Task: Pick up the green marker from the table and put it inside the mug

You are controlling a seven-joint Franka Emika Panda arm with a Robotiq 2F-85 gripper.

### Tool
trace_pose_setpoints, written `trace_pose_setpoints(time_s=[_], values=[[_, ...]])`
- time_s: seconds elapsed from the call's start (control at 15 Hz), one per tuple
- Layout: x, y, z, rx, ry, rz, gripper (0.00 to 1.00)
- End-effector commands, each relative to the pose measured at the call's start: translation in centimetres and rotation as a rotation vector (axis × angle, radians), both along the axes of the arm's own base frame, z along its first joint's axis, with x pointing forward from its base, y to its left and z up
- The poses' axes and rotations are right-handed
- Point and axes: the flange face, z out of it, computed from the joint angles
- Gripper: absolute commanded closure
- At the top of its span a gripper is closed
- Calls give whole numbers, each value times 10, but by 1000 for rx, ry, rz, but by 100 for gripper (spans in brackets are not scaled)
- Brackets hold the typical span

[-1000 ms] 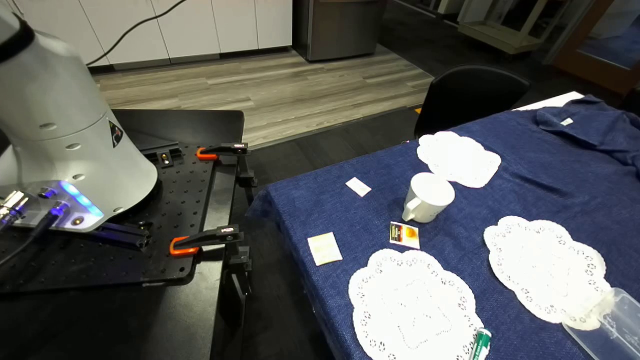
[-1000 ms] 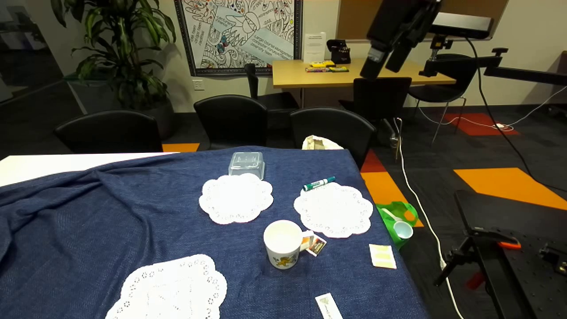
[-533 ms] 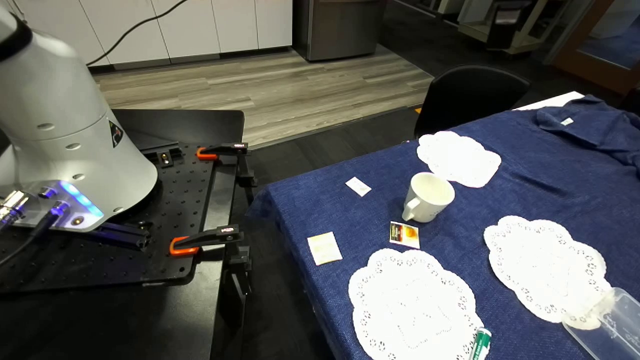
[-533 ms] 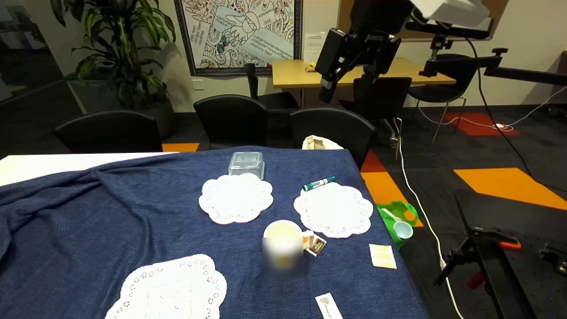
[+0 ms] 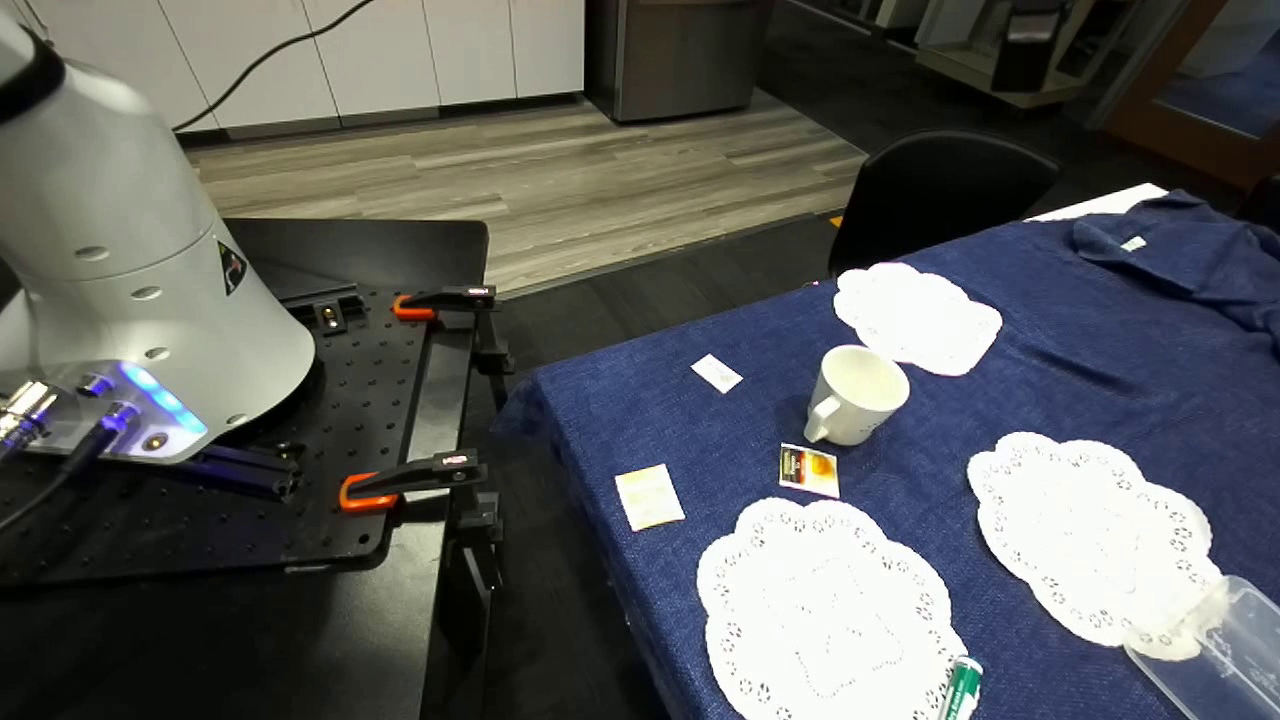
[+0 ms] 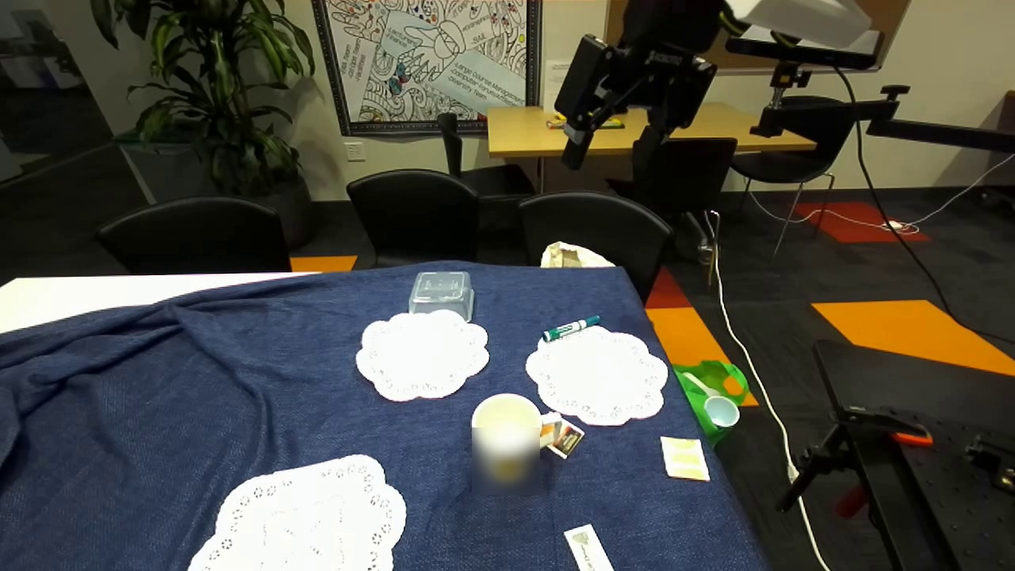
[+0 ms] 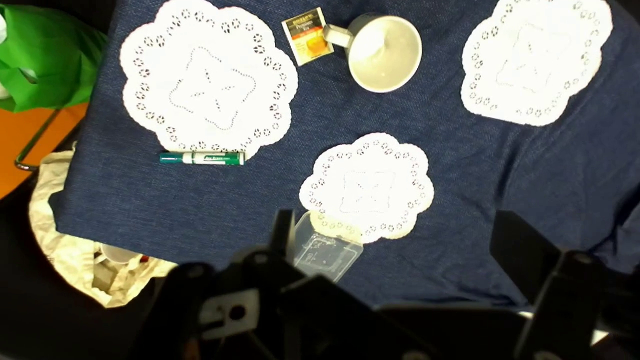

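Observation:
The green marker point(image 6: 571, 328) lies flat on the blue-draped table point(image 6: 317, 420), along the edge of a white doily. It also shows in an exterior view point(image 5: 962, 690), cut by the frame edge, and in the wrist view point(image 7: 202, 158) at left. The white mug point(image 6: 507, 420) stands upright, its handle over a tea packet; it also shows in an exterior view point(image 5: 860, 395) and the wrist view point(image 7: 385, 55). My gripper point(image 6: 610, 147) hangs high, well above the table. In the wrist view the gripper's point(image 7: 394, 222) fingers are wide apart with nothing between them.
Several white doilies point(image 7: 210, 85) lie on the cloth. A clear plastic container point(image 6: 442, 295) stands by one. A tea packet point(image 7: 307, 37), a yellow packet point(image 6: 685, 458) and a white packet point(image 6: 588, 549) lie near the mug. Black chairs point(image 6: 599, 238) stand behind the table edge.
In an exterior view my gripper has moved left and come further into the frame; its fingers are as wide apart as one second ago. Marker and mug have not moved.

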Motion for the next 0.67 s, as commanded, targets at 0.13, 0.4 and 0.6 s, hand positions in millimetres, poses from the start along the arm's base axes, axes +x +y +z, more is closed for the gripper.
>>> trace_pose_setpoints(time_s=[0.13,0.4,0.6], values=[[30,-34,-25,86,-79,-290,0],[47,-66,-56,112,-134,-502,0],[57,-94,-84,101,-152,-665,0]])
